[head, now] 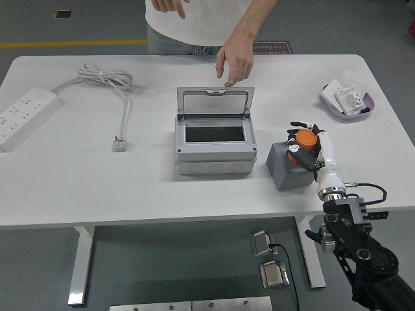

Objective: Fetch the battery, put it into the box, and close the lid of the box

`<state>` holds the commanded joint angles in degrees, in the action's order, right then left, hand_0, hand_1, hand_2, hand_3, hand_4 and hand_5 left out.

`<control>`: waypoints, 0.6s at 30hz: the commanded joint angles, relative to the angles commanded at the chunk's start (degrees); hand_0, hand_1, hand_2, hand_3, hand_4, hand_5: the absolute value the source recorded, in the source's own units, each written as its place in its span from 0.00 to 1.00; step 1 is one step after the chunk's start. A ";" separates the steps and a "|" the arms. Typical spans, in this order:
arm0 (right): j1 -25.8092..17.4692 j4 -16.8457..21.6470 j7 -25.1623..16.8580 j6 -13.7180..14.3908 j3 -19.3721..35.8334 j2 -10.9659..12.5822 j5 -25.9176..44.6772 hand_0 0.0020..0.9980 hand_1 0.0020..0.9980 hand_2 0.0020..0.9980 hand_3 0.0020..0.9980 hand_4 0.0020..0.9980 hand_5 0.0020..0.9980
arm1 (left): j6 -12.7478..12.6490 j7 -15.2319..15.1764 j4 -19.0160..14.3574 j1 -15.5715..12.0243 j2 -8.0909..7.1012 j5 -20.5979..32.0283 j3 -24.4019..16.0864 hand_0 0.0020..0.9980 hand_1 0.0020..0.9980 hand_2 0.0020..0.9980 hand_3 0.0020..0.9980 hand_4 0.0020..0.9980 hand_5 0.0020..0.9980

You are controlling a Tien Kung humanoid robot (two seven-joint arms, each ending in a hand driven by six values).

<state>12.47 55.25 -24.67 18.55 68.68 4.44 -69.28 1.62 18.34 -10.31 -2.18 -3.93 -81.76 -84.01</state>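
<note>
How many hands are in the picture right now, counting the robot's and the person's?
3: the robot's right hand on the orange battery; one person's hand above the box lid; another at the top edge.
</note>
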 joint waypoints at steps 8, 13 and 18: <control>0.67 0.28 -0.39 -0.03 0.47 0.27 0.18 0.56 0.57 0.55 0.42 0.17 0.00 | -0.52 -0.09 0.00 0.05 0.00 0.29 0.19 0.61 0.65 0.64 0.64 0.78 0.09; 1.20 1.10 -0.55 0.03 0.91 0.52 0.25 0.43 0.49 0.36 0.39 0.13 0.00 | -0.61 -0.09 0.00 0.05 -0.02 0.28 0.17 0.61 0.65 0.64 0.64 0.78 0.09; 1.79 1.13 -0.75 -0.14 0.96 0.57 0.85 0.35 0.38 0.33 0.36 0.11 0.00 | -0.55 -0.03 0.00 0.07 -0.01 0.13 0.16 0.61 0.65 0.64 0.64 0.78 0.09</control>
<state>14.27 56.38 -25.42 18.41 69.65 5.01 -68.44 1.07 18.31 -10.31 -2.12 -3.93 -81.64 -83.86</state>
